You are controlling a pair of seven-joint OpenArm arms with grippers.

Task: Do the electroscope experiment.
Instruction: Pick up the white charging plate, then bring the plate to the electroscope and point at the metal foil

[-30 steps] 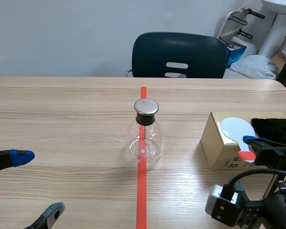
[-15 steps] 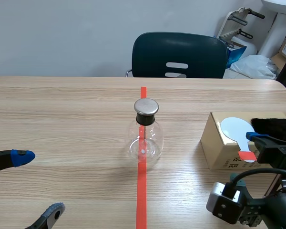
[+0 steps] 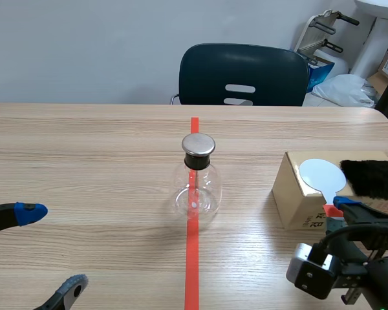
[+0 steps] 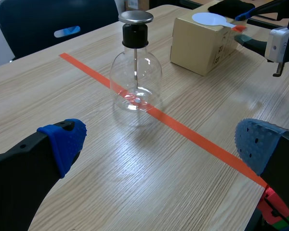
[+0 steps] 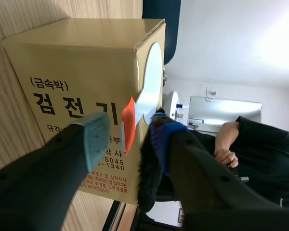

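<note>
The electroscope, a round glass flask (image 3: 195,184) with a metal cap, stands on the red tape line at mid-table; in the left wrist view the flask (image 4: 135,77) is ahead of my open left gripper (image 4: 159,139), well apart. A cardboard box (image 3: 297,194) at the right carries a white paddle (image 3: 321,174) with an orange handle (image 5: 127,124) and a black fur piece (image 3: 372,177). My right gripper (image 5: 127,139) has its fingers close on either side of the orange handle, with narrow gaps showing. My left gripper (image 3: 52,248) rests low at the near left.
A dark chair (image 3: 242,74) stands behind the table's far edge. Bags and equipment sit at the far right. In the right wrist view a person's arm (image 5: 231,144) shows beyond the box (image 5: 82,62). Bare wood lies between flask and box.
The right gripper's fingers have narrowed around the paddle's orange handle and the arm has risen slightly. The left arm and flask are unmoved.
</note>
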